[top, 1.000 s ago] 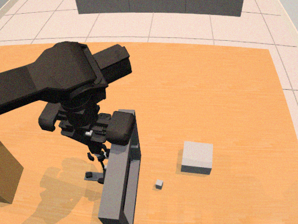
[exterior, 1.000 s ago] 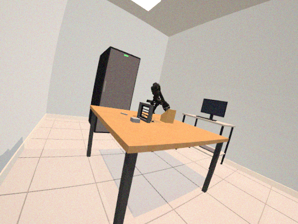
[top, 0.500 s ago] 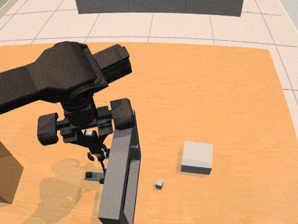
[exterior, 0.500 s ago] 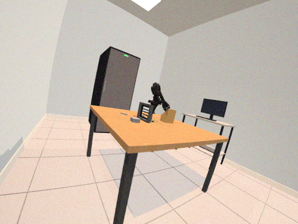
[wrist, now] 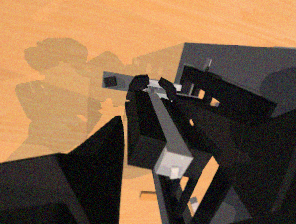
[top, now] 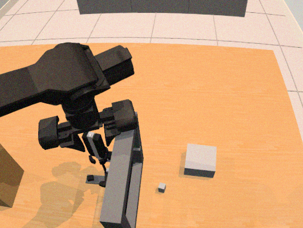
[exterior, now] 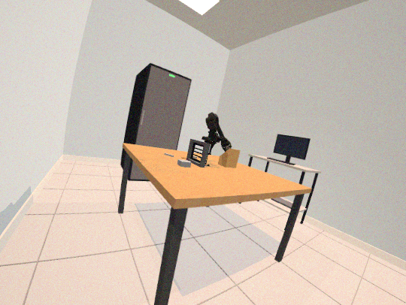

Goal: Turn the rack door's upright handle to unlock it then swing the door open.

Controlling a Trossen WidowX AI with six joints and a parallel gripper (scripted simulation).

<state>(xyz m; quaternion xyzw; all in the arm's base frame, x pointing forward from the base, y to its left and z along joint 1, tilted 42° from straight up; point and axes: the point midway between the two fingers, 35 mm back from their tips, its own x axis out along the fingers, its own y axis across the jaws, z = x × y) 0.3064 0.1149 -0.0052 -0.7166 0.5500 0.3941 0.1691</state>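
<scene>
The wooden table [top: 213, 98] [exterior: 225, 176] carries everything here. From above, the black arm [top: 64, 70] [exterior: 218, 129] reaches in from the left, nearer the table's far edge than the rack is. The grey rack [top: 118, 174] [exterior: 190, 150] stands upright, well in from that edge; its door's angle I cannot tell. A brown block [top: 8, 174] [exterior: 230, 158] sits left of it. Toward the right edge lies 1 pale box [top: 201, 157] [exterior: 184, 163]. The upright handle [top: 93, 146] [wrist: 167, 125] is beside the rack, between the 2 spread, moderately wide jaws of the gripper [top: 96, 148] [exterior: 210, 146] [wrist: 156, 115], not clamped. Smallest, 1 cube [top: 161, 187] lies between rack and box.
</scene>
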